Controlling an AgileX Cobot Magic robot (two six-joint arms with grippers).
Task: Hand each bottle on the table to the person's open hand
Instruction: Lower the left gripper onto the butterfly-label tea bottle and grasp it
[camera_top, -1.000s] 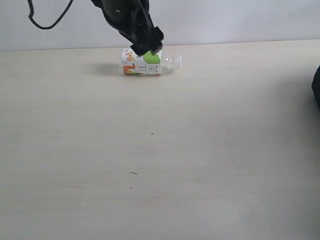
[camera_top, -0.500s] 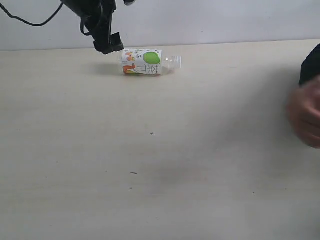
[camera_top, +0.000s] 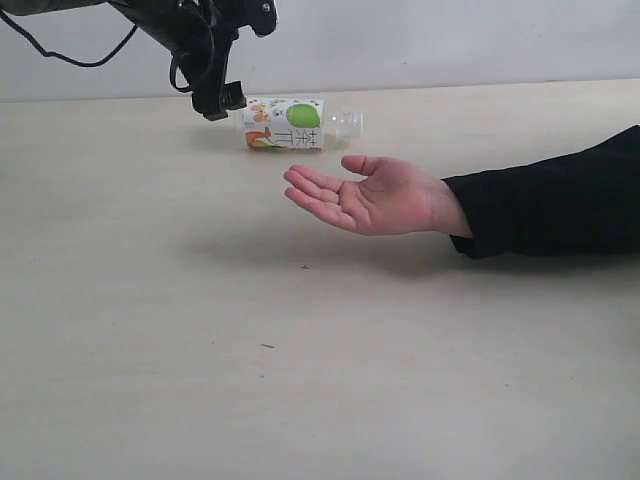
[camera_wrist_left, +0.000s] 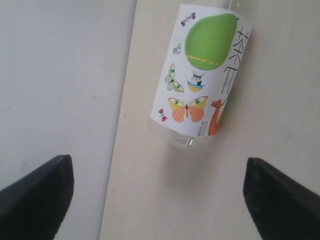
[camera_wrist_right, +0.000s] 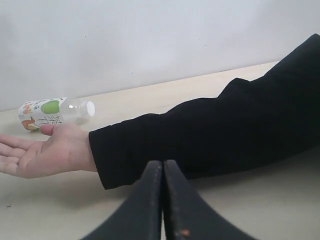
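One bottle (camera_top: 292, 124), clear with a white label and a green hot-air balloon, lies on its side at the table's (camera_top: 150, 300) far edge; it also shows in the left wrist view as the bottle (camera_wrist_left: 202, 75) and in the right wrist view as the bottle (camera_wrist_right: 50, 113). My left gripper (camera_top: 218, 104) hovers open just left of the bottle's base, holding nothing; its fingertips (camera_wrist_left: 40, 192) stand wide apart. The person's open hand (camera_top: 365, 195), palm up on a black sleeve, reaches in from the right, in front of the bottle. My right gripper (camera_wrist_right: 163, 172) is shut and empty, near the sleeve. The other bottles are out of view.
The black-sleeved forearm (camera_top: 550, 205) lies across the right side of the table. A pale wall (camera_top: 450, 40) runs right behind the table's far edge. Black cables (camera_top: 70, 55) hang from the left arm at upper left.
The person's hand has come in from the right and now rests open in mid-table. My left gripper has moved from over the bottle to its left side and slightly lower.
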